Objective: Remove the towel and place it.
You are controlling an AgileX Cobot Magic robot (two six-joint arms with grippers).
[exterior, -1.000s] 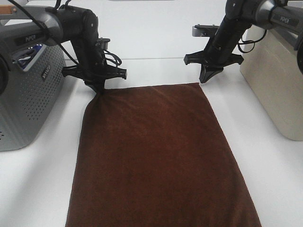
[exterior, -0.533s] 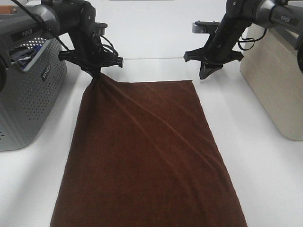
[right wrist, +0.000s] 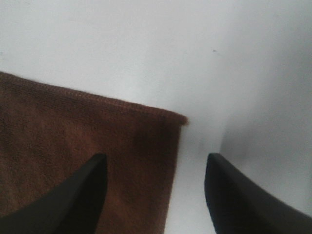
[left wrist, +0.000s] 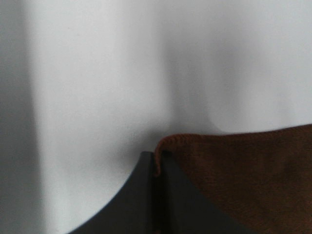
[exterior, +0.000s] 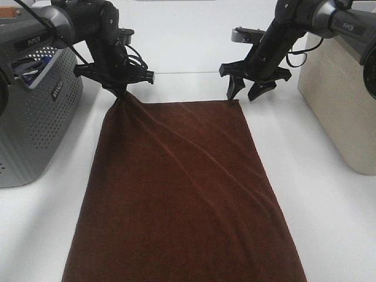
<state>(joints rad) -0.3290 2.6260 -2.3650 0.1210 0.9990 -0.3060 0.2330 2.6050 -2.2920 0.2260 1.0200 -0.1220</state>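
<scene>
Now the right fingers (exterior: 231, 87) stand spread apart, where a second ago they were pressed together in a single point above the far edge of the surface (exterior: 329, 223). They hang just over the far right corner of the towel (exterior: 182, 194), and the right wrist view shows one finger (right wrist: 78, 195) above the brown cloth and the other above bare white, with the hemmed corner between them, not yet gripped. The left fingers (exterior: 120, 94) stay clenched on the far left corner, which is gathered into a raised bunch; the left wrist view shows the hem (left wrist: 163, 144) caught in the closed tips. The towel itself lies spread on the surface between the grey perforated basket (exterior: 35, 129) and the beige bin (exterior: 341, 100), drawn slightly farther and leftward than before, with diagonal creases running from the held corner. Judging by this, the right arm is preparing to take the second corner so both arms can lift the cloth.
</scene>
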